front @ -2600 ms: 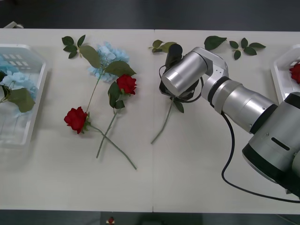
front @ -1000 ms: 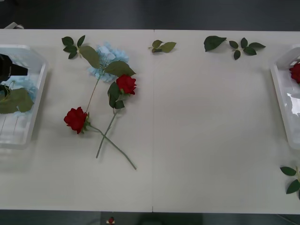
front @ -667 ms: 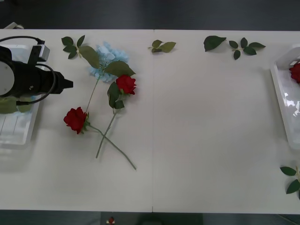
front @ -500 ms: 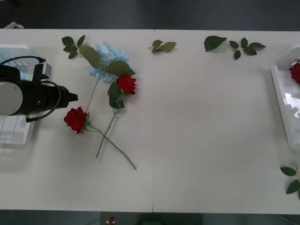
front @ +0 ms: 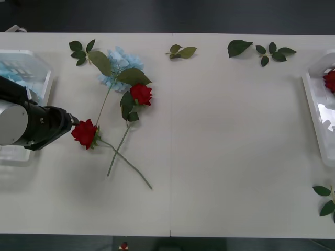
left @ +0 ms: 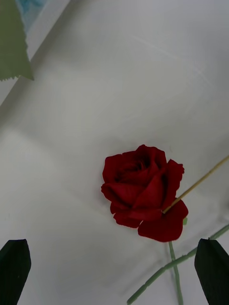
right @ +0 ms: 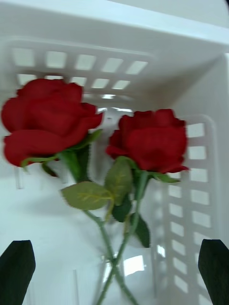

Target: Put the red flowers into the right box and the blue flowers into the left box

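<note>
Left gripper (left: 114, 271): fingers spread, empty, poised at a table rose (front: 85, 133). Right gripper (right: 114, 271): spread over the right box (right: 119, 38). Next: close on rose.

The worktop (front: 220, 157) is a smooth, matt off-white board with a thin seam running across it. The left arm's casing beside the left claw (left: 112, 274) is brushed silver metal with a soft sheen, joined to a matt black collar. That claw's fingers (left: 14, 269) are matt black. Just ahead of them, the red flowers (left: 143, 190) have velvety cloth petals on thin plastic-looking green stems. Beneath the right claw (right: 114, 271), the right box (right: 205, 157) is glossy translucent white plastic with slotted walls, and the leaves there look dull and faintly textured.
</note>
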You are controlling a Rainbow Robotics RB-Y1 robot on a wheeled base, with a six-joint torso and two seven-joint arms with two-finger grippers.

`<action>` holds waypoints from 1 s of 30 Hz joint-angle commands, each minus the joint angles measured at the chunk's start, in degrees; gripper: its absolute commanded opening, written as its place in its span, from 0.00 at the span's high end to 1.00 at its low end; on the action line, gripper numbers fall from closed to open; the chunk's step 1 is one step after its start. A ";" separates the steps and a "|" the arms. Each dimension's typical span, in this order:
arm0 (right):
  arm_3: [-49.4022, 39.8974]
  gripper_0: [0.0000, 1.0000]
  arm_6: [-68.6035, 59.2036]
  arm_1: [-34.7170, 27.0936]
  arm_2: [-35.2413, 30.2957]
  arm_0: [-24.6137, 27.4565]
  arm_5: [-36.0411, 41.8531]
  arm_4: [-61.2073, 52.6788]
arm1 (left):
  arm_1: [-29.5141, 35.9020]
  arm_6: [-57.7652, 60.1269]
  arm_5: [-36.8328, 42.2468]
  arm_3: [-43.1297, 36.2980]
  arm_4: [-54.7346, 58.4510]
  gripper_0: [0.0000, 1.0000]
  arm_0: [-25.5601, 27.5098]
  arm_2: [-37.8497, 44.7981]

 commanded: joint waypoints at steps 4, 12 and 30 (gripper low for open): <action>-9.50 0.00 -1.52 -3.24 -1.37 -0.47 4.88 -7.21 | -1.02 5.84 -0.89 -0.05 -11.68 0.00 -3.13 -9.92; -27.08 0.00 -1.26 -8.33 -5.32 6.30 4.35 -18.99 | -6.11 7.95 -2.56 4.08 -18.09 0.00 -4.71 -13.26; -64.26 0.00 17.37 -21.17 -27.03 37.94 -13.58 -44.74 | -10.42 10.06 -15.04 17.97 -28.38 0.00 -4.62 -18.36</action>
